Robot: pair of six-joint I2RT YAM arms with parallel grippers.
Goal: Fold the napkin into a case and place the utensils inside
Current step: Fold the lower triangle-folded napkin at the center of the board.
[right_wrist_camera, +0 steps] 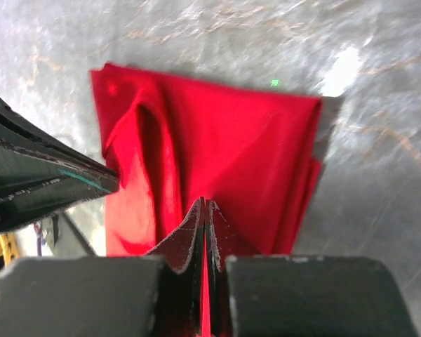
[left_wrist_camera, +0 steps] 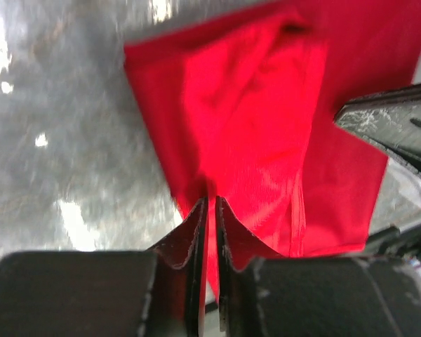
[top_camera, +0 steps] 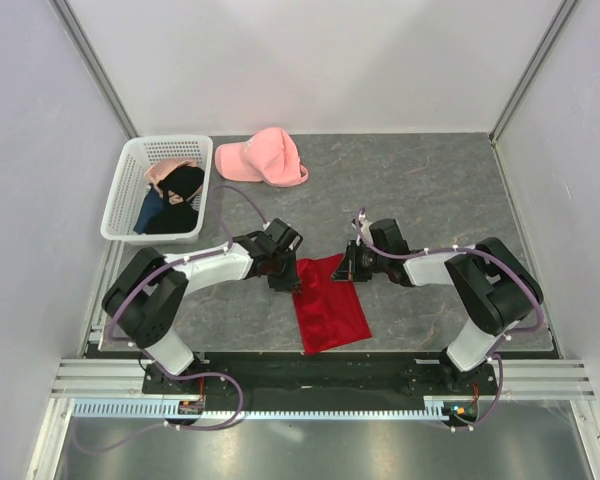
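Note:
The red napkin lies folded into a long rectangle on the grey table between the two arms. My left gripper is at its far left corner, and in the left wrist view the gripper is shut on a fold of the napkin. My right gripper is at the far right corner. In the right wrist view this gripper is shut on the napkin, with red cloth pinched between the pads. The far edge is bunched and lifted between the two grippers. The utensils are out of view.
A white basket holding black and blue garments stands at the far left. A pink cap lies beside it at the back. Walls enclose the table on three sides, and a metal rail runs along the near edge.

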